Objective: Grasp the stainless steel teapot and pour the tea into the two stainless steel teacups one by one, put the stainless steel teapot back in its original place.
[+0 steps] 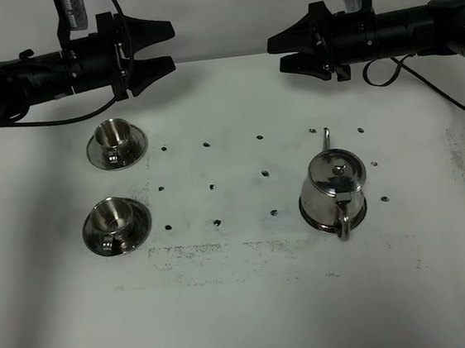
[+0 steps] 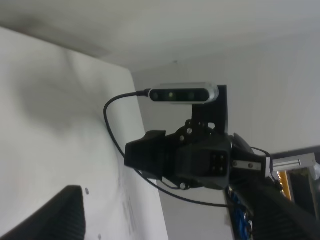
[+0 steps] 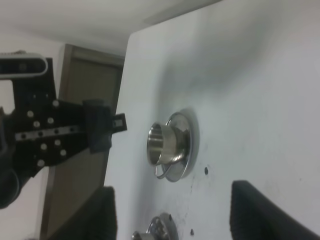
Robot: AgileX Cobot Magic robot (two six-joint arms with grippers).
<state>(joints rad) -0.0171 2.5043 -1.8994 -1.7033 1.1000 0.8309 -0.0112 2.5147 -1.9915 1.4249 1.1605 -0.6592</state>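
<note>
The stainless steel teapot (image 1: 334, 187) stands upright at the right of the table, spout pointing away and loop handle toward the front. Two stainless steel teacups on saucers sit at the left, one farther back (image 1: 115, 140) and one nearer (image 1: 114, 222). My left gripper (image 1: 171, 45) is open and empty, hovering behind the back cup. My right gripper (image 1: 275, 56) is open and empty, high behind the teapot. The right wrist view shows one cup (image 3: 167, 145) between my open fingers (image 3: 265, 210), and part of the second cup (image 3: 155, 230).
Small black marks (image 1: 212, 186) dot the white table (image 1: 246, 305) in rows between the cups and the teapot. A black cable (image 1: 422, 79) hangs from the right arm. The left wrist view shows the right arm's gripper (image 2: 180, 160) and both of my own fingers (image 2: 55, 215).
</note>
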